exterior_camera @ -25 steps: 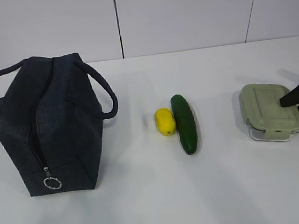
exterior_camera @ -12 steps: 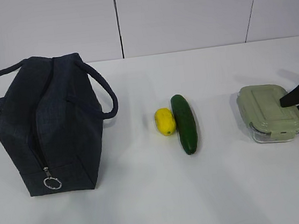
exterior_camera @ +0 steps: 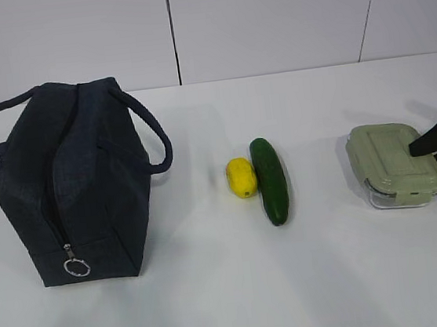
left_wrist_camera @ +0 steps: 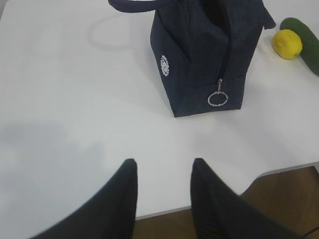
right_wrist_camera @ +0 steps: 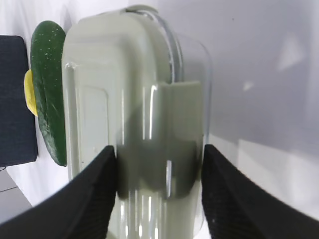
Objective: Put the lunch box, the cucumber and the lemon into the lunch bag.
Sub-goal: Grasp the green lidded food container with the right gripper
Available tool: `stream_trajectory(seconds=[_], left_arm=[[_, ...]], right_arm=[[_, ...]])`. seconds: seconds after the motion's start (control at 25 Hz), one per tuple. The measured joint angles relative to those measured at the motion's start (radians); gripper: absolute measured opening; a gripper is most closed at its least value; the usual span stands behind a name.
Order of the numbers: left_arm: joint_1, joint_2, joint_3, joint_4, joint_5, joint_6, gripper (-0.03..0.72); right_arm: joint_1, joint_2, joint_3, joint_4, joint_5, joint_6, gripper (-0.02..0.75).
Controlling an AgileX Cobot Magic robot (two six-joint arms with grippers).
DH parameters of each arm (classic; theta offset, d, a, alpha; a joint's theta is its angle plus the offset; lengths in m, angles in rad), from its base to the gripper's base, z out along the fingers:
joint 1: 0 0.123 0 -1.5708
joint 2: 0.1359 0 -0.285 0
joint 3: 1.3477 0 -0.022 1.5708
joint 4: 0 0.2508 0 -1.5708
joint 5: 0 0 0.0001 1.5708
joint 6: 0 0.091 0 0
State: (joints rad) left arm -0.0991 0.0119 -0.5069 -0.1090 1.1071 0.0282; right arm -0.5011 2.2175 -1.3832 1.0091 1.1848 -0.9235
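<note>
- Lunch box (exterior_camera: 396, 164) at the right of the table, well apart from cucumber (exterior_camera: 270, 180) and lemon (exterior_camera: 240, 177), which lie touching side by side near the middle; lunch bag (exterior_camera: 71, 184) upright at the far left.
- Right gripper (right_wrist_camera: 158, 172) straddling one edge of the box in the right wrist view — one finger over the top of the lid, the other at the box's right side; whether the box is lifted off the table cannot be told.
- Left gripper (left_wrist_camera: 162, 191) parted and holding nothing, hanging over bare table short of the bag's zipper end.
- Box probably rigid and light: clear walls and glossy lid likely slick, so a grip across the narrow width below the lid rim looks safer than one on the lid or its clip tabs, which could spring.
- Cucumber smooth, firm and apt to roll — best taken across the middle; lemon small, oval and firm, best taken across its short axis.
- Bag soft fabric, liable to sag; zipper ring (left_wrist_camera: 218, 99) the obvious pull point, hanging low on the near end.
- A small round white emblem (left_wrist_camera: 165, 65) on the bag's side; no lettering readable anywhere.
</note>
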Motion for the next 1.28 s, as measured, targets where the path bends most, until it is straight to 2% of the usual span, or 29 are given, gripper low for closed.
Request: stream_trajectory(seconds=[0.32,0.96,1.28], left_arm=[[0.000,0.000,0.000,0.000,0.000,0.000,0.239],[0.000,0.000,0.000,0.000,0.000,0.000,0.239],[0.000,0.000,0.000,0.000,0.000,0.000,0.239]], right_arm=[[0.000,0.015,0.000,0.021,0.000,0.000,0.458],[0.005,0.018,0.000,0.026,0.000,0.000,0.460],[0.022,0.018,-0.002,0.022,0.002,0.000,0.434]])
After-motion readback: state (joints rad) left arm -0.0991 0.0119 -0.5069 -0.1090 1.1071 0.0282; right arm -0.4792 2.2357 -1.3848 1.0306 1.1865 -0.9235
